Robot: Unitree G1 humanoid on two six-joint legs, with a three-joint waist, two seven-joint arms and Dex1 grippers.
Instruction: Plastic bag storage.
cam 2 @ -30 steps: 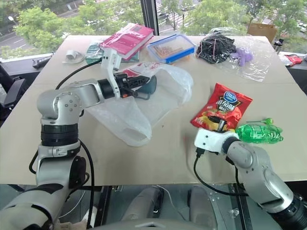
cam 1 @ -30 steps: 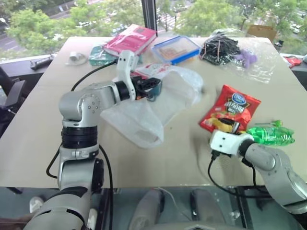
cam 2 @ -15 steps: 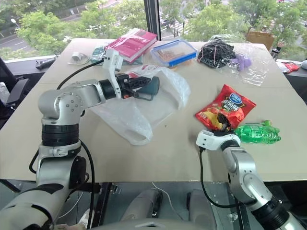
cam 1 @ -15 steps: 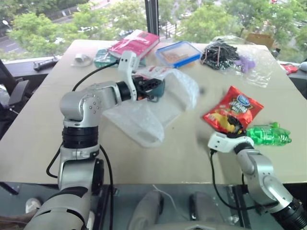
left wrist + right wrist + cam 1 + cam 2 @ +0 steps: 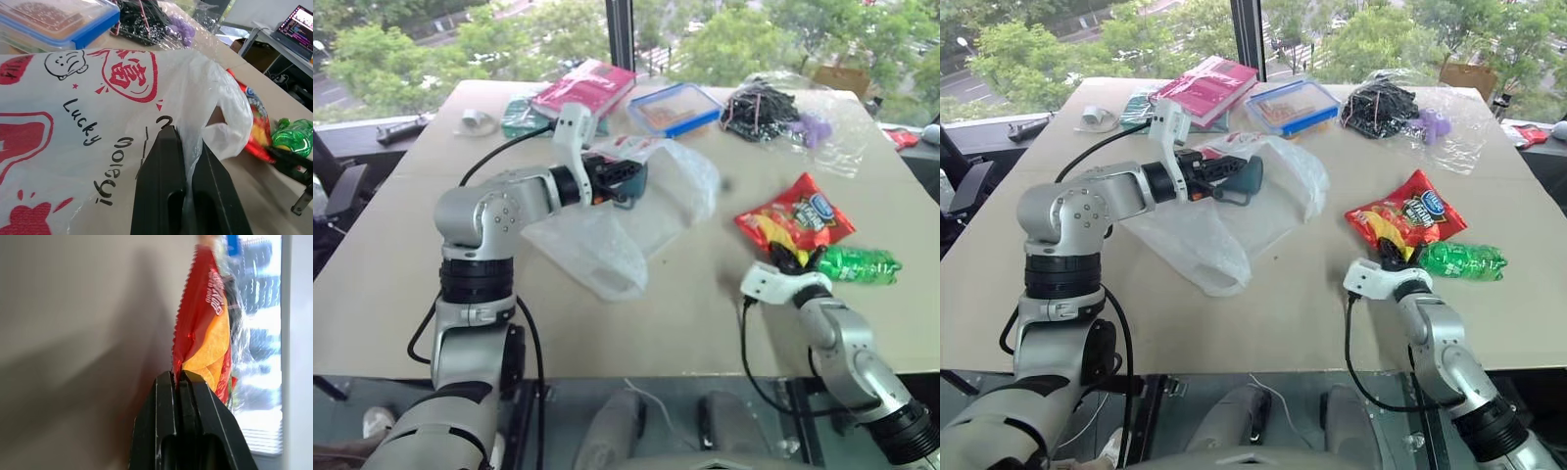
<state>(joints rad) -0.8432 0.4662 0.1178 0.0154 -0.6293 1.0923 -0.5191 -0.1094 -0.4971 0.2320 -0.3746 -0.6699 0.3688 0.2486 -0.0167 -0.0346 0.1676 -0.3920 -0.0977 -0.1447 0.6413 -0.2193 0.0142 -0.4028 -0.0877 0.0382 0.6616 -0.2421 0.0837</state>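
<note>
On the table's right, the right claw [image 5: 178,377] has clamped the chip bag [image 5: 1406,219]; left claw [image 5: 182,142] still pinches the plastic bag [image 5: 98,122].

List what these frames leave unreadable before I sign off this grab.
- Inside of the plastic bag: left wrist view, crinkled film and print hide it.
- Lower edge of the red snack bag: right wrist view, covered by the right gripper, shut on it.
- Green bottle: its label too small to read in the eye views.
- Blue-lidded container: contents indistinct.
</note>
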